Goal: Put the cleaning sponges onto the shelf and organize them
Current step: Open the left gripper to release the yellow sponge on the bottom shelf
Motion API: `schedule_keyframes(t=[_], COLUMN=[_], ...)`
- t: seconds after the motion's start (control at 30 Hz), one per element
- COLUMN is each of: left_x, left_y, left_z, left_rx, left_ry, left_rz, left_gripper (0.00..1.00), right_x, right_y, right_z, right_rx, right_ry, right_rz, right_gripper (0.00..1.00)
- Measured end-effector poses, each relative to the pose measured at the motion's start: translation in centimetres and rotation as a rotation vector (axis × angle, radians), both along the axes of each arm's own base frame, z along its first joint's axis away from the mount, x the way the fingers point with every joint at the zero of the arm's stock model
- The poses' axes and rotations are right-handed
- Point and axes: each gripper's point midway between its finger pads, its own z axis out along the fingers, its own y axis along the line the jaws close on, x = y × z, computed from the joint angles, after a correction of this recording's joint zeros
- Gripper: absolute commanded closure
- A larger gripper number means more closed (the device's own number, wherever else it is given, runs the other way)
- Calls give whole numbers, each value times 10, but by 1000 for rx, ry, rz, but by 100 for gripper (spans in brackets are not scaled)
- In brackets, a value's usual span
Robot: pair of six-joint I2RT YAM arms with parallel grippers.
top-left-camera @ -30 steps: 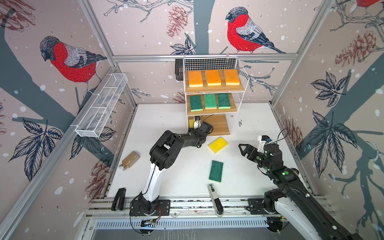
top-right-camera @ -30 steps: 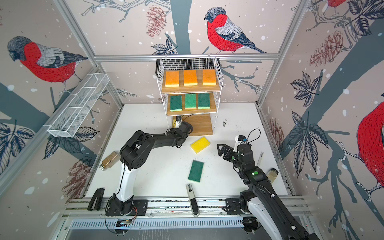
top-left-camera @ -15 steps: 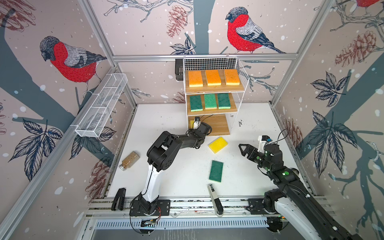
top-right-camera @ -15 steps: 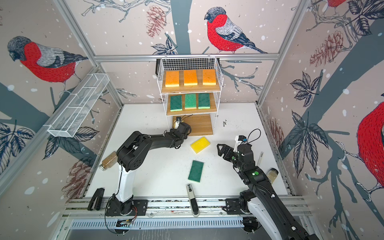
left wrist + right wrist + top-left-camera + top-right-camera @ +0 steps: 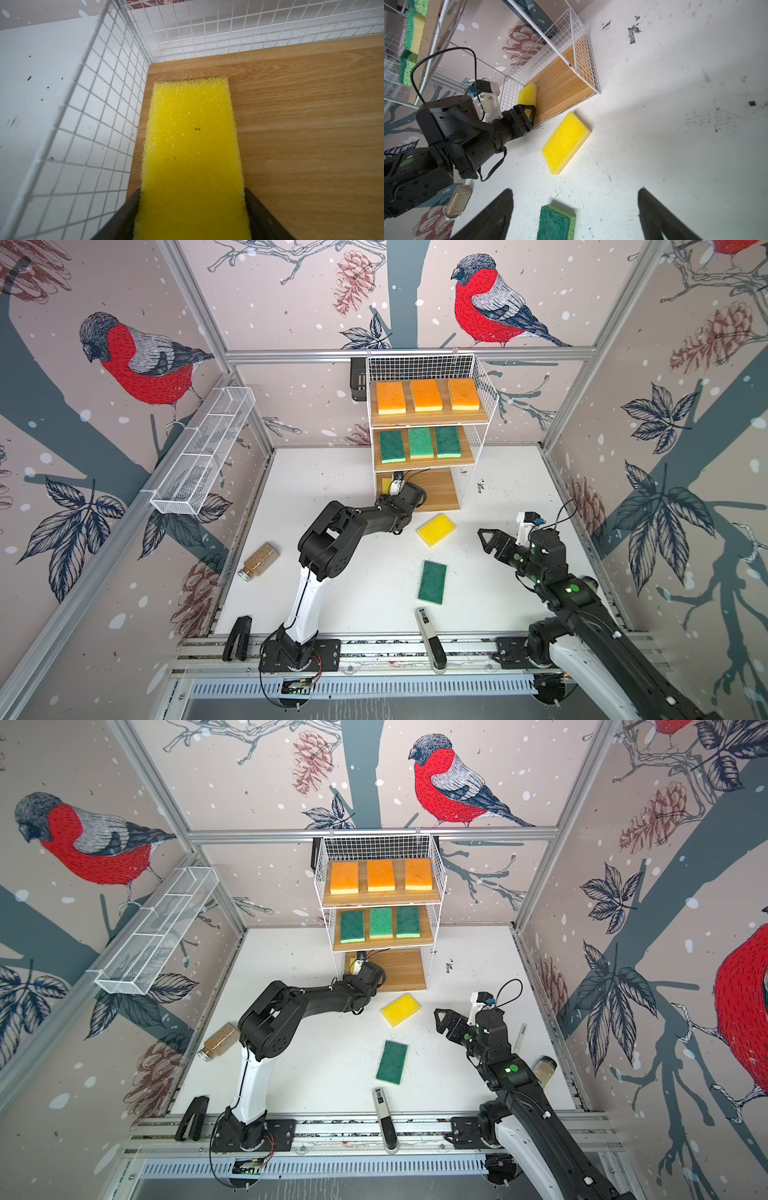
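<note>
The left claw [image 5: 192, 193] seems to grip the near end of a yellow sponge [image 5: 191, 128]. The sponge lies flat on the lowest board [image 5: 301, 135] of the shelf [image 5: 482, 406], close beside the wire side wall [image 5: 99, 116]. Its long axis runs straight away from this claw toward the back corner, so I think a release and a straight retreat fit best. The right claw [image 5: 485, 540] hangs open over the desk [image 5: 519, 472], well apart.

Left gripper [image 5: 192, 190] clamped, right gripper [image 5: 483, 540] agape.

Three orange sponges [image 5: 426, 395], four green sponges [image 5: 420, 442], two yellow sponges [image 5: 436, 529]
</note>
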Motion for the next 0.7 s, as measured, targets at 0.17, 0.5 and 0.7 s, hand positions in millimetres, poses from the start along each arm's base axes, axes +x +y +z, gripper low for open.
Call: schedule_keyframes(t=[0.17, 0.5, 0.7], left_x=[2, -7, -8], left_y=[2, 8, 6], left_z=[0, 1, 2], left_rx=[-12, -25, -31], left_ry=[-9, 6, 23], left_rz=[31, 51, 39], left_gripper=[25, 19, 19], right_x=[-2, -3, -4], right_y=[-1, -1, -2], right_z=[-1, 0, 2], right_rx=[-4, -1, 1], right_ry=[7, -1, -8], right_rz=[-2, -2, -3], right_gripper=[7, 7, 7])
